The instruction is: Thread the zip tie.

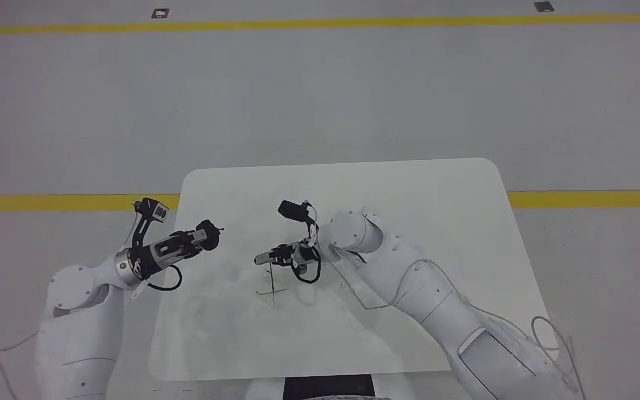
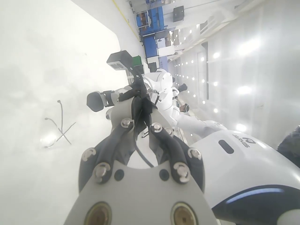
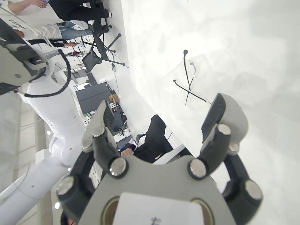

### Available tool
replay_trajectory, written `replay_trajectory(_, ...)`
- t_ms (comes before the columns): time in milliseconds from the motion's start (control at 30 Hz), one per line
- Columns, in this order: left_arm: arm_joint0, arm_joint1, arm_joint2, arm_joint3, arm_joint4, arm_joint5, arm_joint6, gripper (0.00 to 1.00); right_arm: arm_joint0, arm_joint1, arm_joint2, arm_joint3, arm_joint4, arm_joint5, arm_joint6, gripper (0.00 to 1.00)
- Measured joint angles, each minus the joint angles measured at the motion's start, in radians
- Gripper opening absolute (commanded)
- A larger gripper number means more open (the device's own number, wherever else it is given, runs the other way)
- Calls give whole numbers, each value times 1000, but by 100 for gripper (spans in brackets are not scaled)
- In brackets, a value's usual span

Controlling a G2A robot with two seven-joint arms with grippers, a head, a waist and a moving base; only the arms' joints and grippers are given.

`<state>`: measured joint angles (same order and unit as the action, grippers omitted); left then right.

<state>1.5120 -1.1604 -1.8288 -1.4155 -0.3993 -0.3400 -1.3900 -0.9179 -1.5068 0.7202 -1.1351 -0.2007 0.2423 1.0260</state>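
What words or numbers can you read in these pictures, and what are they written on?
Zip ties: no print.
Table: no print.
White label behind the right end effector: mark cut off at the edge, unreadable.
Floor tags: too small to read.
Signs in the hall behind: too blurred to read.

Thin black plastic zip ties point(image 1: 272, 290) lie crossed left of the middle of the white rounded table point(image 1: 420, 200). The right gripper point(image 1: 260, 258) is just beside them at 12 o'clock, and the left gripper point(image 1: 210, 236) is farther off at 10 o'clock.

Pale grey floor point(image 1: 330, 100) crossed by yellow lines point(image 1: 300, 24) surrounds the white worktop point(image 1: 420, 200); blue racks point(image 2: 151, 45) and black office chairs point(image 3: 92, 59) stand beyond.
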Motion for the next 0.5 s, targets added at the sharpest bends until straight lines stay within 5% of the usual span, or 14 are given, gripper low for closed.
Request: replay_trajectory(500, 0, 0, 0, 0, 0, 0, 0, 0, -25, -7, -41, -56, -6, -46, -31, 100)
